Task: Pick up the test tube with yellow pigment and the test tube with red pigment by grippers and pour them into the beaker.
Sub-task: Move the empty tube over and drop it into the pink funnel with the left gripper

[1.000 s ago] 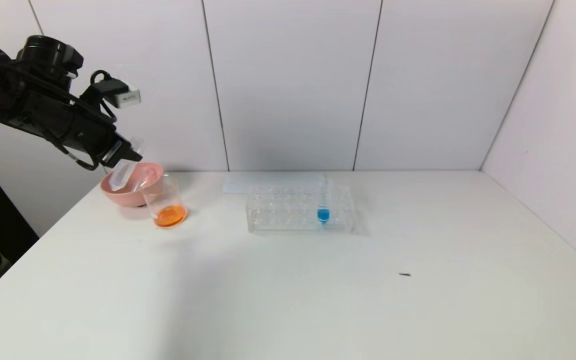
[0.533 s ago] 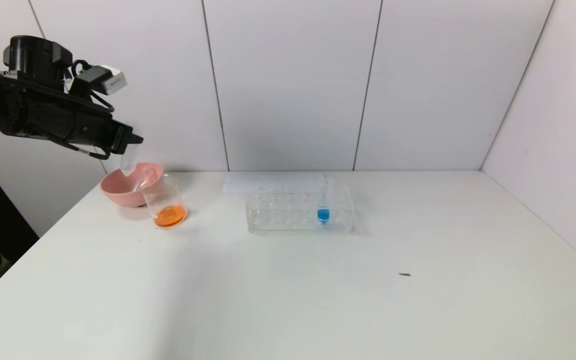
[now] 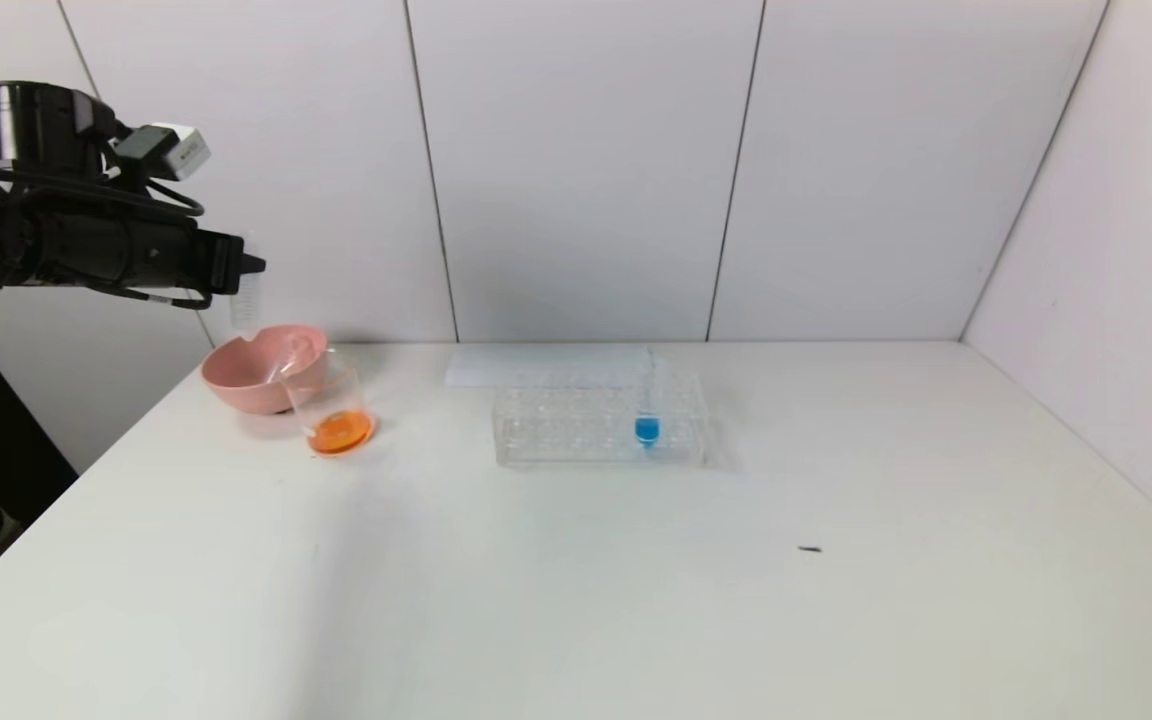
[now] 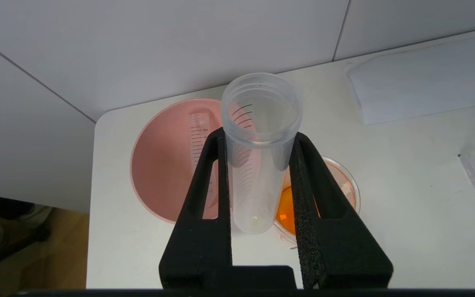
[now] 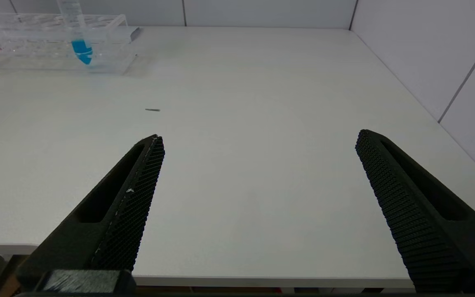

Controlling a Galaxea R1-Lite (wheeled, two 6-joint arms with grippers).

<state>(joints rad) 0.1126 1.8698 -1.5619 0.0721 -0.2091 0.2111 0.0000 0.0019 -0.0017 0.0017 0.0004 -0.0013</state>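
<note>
Above the far left corner of the white table [image 3: 576, 560], the black two-jaw left gripper [image 4: 258, 142] clamps an empty clear graduated plastic test tube [image 4: 258, 152] between its jaws, held upright with its open mouth up. Which pigment it carried cannot be told, as only a faint pale speck shows at its rounded bottom. In the head view the tube [image 3: 246, 300] hangs over the far rim of the round pink bowl [image 3: 258, 378], inside which another empty clear tube [image 4: 199, 140] lies. Just right of the bowl and touching it stands the small clear cylindrical beaker [image 3: 331, 405], holding a shallow layer of orange liquid. Farther right sits the clear rectangular tube rack [image 3: 598, 420] with one blue-liquid tube [image 3: 647, 415] upright in it. The right gripper [image 5: 258, 165] hovers over the near right table edge, jaws spread wide and holding nothing.
</note>
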